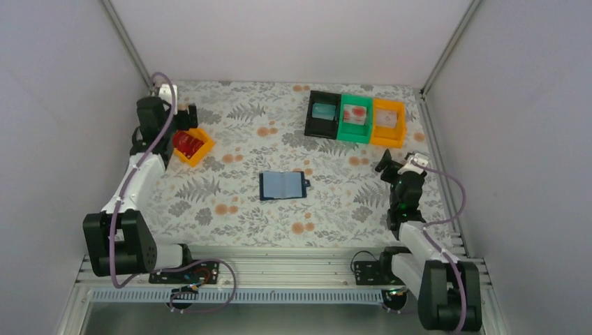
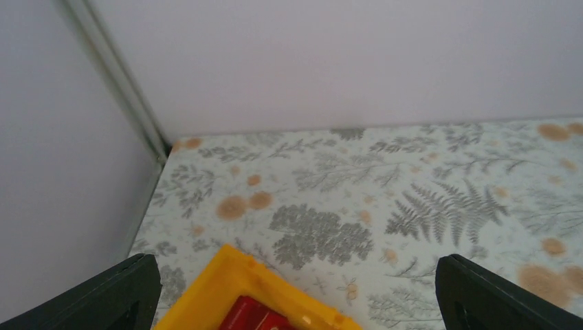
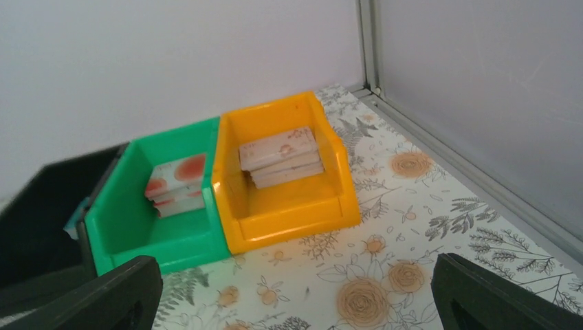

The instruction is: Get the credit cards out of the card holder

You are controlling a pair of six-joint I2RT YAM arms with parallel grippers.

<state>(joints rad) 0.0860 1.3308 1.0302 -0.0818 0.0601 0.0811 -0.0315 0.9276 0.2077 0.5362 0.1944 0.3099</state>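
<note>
Top view w/ two wrist views. The navy card holder (image 1: 282, 185) lies open and flat mid-bench (image 1: 237, 209), its dark tab (image 1: 306, 183) on the side toward the right arm. It sits well apart from both arms: to the right of the left end effector (image 2: 294, 258) and nearer the bases, and to the left of the right end effector (image 3: 295, 258). We see both end effectors spread wide, w/ nothing between the fingers. Directly under the left one is a small yellow bin (image 2: 230, 275) w/ a red piece (image 2: 251, 315) inside, prob. a card. Ahead of the right one stand a black bin (image 3: 34, 206), a green bin (image 3: 158, 244) and an orange bin (image 3: 295, 213), holding stacked flat pieces. Whether credit cards sit in the holder's slots is too small to tell. Risks, as we judge them: the holder is loose, so a one-sided pull on a thin card could drag it or fold it shut unless the other arm pins it. The left fingers are already well above the yellow bin's rim, but both arms meeting over the holder could collide.
</note>
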